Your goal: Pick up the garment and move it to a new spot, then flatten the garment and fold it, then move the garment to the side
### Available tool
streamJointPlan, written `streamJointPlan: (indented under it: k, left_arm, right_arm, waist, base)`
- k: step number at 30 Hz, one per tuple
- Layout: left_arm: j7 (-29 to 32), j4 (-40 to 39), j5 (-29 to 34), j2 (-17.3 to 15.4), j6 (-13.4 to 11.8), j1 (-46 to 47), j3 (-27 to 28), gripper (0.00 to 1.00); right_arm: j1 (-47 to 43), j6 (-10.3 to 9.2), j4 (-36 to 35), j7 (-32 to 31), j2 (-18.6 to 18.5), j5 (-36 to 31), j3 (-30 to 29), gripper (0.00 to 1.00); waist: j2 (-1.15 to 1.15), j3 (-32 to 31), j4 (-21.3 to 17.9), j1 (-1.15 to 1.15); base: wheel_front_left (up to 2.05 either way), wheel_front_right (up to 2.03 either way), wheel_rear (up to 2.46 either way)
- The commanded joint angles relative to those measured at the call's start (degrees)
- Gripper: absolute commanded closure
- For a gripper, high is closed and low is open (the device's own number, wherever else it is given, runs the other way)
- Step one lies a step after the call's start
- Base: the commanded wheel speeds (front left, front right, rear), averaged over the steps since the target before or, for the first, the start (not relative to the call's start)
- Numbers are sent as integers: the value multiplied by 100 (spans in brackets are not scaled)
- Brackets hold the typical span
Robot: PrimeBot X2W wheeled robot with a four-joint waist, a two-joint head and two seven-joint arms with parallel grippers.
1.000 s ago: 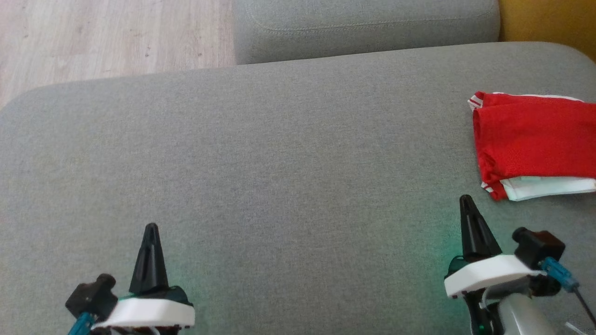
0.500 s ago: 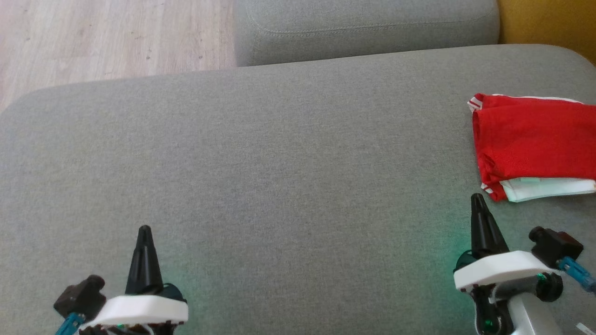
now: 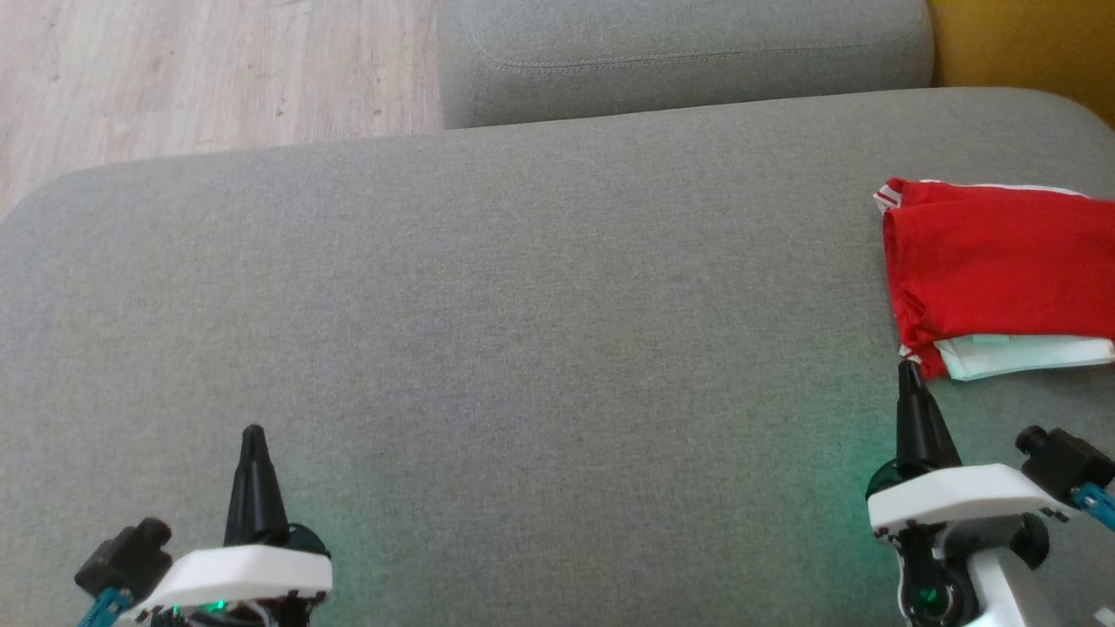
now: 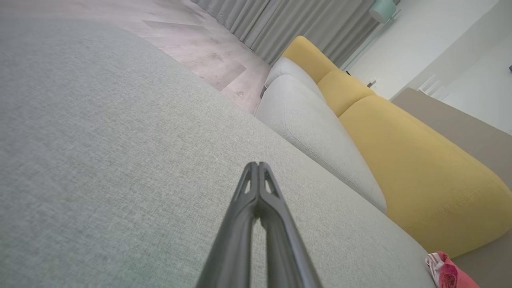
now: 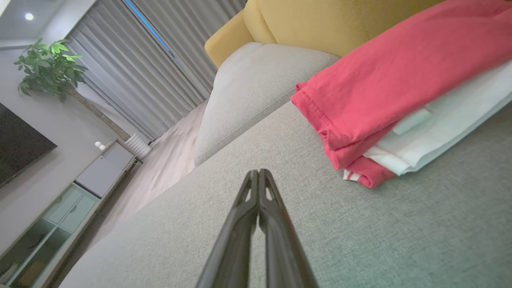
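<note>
Just beyond the clenched, empty right gripper (image 3: 909,369) lies the folded red garment (image 3: 993,261), long axis running rightward, well apart from the clenched left gripper (image 3: 253,433).

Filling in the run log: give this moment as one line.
garment: folded, on sofa, robot's right | left pincer: shut, empty | right pincer: shut, empty, near garment, not touching

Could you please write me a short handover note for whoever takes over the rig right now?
Left hand: shut, empty, over the grey cushion.
Right hand: shut, empty, tip near the garment, not touching it.
The garment: red and white, folded, lying at the cushion's right side.
Done: folding and the move aside look finished.
Left: seemingly nothing; perhaps check the fold is neat.
</note>
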State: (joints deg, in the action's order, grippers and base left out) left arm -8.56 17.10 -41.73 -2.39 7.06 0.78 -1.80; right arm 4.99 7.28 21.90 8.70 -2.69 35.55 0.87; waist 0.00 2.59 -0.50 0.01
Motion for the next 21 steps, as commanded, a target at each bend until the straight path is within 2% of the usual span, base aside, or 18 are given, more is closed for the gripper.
streamJointPlan:
  k: [1,21]
  left_arm:
    - [47,-207,-191,-15,12,263,128,100]
    - [368,-228,-1260,-23,19,324,283,100]
  right_arm:
    - [191,7,-229,-62,-42,232,-25,100]
    - [174,10,-353,-369,-50,1443,-165,100]
  waist:
    - [0,-6,2,0]
    - [0,-58,12,0]
  base:
    - [0,0,0]
    - [0,0,0]
